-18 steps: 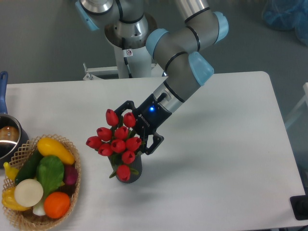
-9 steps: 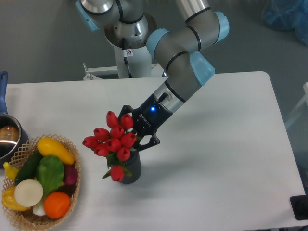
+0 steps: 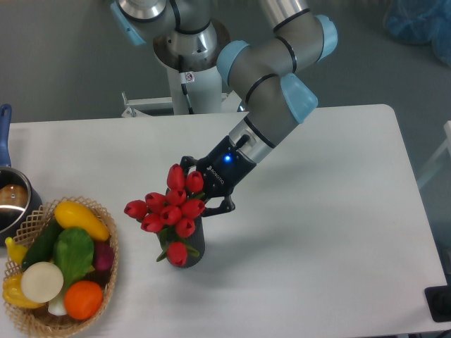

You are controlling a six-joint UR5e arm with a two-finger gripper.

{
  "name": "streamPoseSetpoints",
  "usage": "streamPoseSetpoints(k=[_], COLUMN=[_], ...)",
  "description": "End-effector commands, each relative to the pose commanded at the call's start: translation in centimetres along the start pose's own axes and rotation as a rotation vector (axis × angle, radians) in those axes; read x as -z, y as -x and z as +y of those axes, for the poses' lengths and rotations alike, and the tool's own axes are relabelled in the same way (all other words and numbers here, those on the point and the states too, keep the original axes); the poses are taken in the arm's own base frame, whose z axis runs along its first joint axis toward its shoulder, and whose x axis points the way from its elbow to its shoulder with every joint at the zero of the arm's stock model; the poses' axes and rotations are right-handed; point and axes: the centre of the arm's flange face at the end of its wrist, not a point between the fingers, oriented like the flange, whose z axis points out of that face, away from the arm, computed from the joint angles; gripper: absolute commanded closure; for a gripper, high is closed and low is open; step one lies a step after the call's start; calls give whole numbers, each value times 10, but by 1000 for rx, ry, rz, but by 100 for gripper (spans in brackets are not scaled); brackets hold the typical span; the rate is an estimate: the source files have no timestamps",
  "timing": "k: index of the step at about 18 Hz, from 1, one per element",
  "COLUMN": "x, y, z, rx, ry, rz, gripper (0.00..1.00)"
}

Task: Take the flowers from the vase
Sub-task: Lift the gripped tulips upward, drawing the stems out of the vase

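The flowers (image 3: 169,211), a bunch of red tulip buds with green leaves, stand in the small dark grey vase (image 3: 194,245) on the white table. My gripper (image 3: 199,189) is at the upper right side of the bunch, its black fingers closed around the buds and stems. The lower stems are hidden inside the vase. One bud (image 3: 177,253) hangs low over the vase's front.
A wicker basket (image 3: 32,320) of colourful fruit and vegetables stands at the front left. A metal pot (image 3: 13,204) with a blue handle sits at the left edge. The robot base (image 3: 190,77) is behind the table. A dark object (image 3: 440,304) is at the right front corner.
The fingers have closed in on the bunch. The bunch is still about where it was, as is the gripper; the vase has stayed in place.
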Motion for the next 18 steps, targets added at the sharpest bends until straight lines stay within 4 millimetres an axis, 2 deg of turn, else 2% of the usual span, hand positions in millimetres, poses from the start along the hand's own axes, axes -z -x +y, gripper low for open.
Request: streamPoseSetpoints(k=[5,13,18], x=[13,50,52], y=[3,-14,-19], z=[-8,-46,-52], rx=[-6,21,31], ry=[-41,-62,-87], rz=[-13,-75,-68], gripper=[70,70,70])
